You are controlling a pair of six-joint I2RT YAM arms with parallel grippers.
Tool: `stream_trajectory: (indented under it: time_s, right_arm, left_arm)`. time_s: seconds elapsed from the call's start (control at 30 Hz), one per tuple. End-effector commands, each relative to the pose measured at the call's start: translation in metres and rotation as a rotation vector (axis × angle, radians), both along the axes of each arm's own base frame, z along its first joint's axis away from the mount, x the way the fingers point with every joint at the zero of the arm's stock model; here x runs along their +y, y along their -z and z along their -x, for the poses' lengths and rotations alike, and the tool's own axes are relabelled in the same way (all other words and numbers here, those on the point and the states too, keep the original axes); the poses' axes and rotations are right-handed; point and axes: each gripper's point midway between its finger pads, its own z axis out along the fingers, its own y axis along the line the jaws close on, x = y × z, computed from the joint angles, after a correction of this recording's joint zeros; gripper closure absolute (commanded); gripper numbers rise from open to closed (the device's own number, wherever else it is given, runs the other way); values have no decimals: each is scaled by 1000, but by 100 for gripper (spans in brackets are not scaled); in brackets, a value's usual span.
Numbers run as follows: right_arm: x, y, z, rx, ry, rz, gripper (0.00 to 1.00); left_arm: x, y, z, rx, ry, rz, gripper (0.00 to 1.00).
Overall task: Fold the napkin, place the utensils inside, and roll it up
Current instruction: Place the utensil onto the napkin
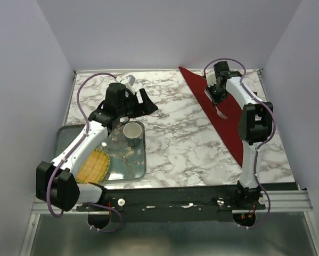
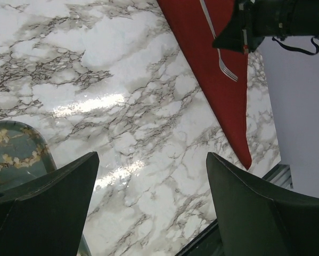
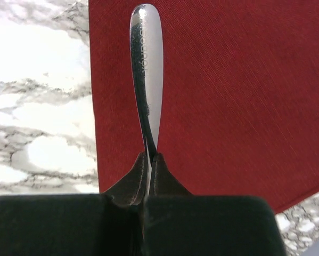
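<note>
The burgundy napkin point(image 1: 223, 112) lies folded into a long triangle along the right side of the marble table; it also shows in the left wrist view point(image 2: 212, 69) and the right wrist view point(image 3: 228, 96). A silver fork point(image 1: 217, 106) lies on it, tines toward the near side. My right gripper point(image 1: 214, 95) is shut on the fork's handle point(image 3: 146, 69), which sticks out past the fingertips over the napkin. The fork's tines show in the left wrist view point(image 2: 227, 68). My left gripper point(image 1: 146, 104) is open and empty above the table's middle left.
A grey-green tray point(image 1: 140, 165) at the near left holds a white cup point(image 1: 131, 132) and a yellow woven mat point(image 1: 93, 166). The tray's patterned corner shows in the left wrist view point(image 2: 15, 152). White walls enclose the table; a metal rail point(image 1: 287, 200) runs along the near edge.
</note>
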Motion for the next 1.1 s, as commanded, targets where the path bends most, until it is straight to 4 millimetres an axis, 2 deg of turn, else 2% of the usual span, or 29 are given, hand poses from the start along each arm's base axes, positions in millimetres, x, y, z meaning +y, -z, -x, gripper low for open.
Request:
stream_trajectory:
  time_s: [0.0,0.2,0.47,0.73,1.07]
  right_arm:
    - [3,22,5,74,-9,6,99]
    - [7,37,8,97,-18,-11,99]
    - [12,41,3,116,-10,-16,97]
    - [27,42,-8,122,-11,-48,94]
    - [28,50,0,149,-3,-62,92]
  left_arm:
    - [-8,-3,13,-41,56,-75,9]
    - [-18,-6,17,-57,88,-85,9]
    - [-19,-8,16,-59,88,-83,9]
    - [-19,-9,16,-61,87,-78,9]
    - [-19,-8,16,-62,88,-76,9]
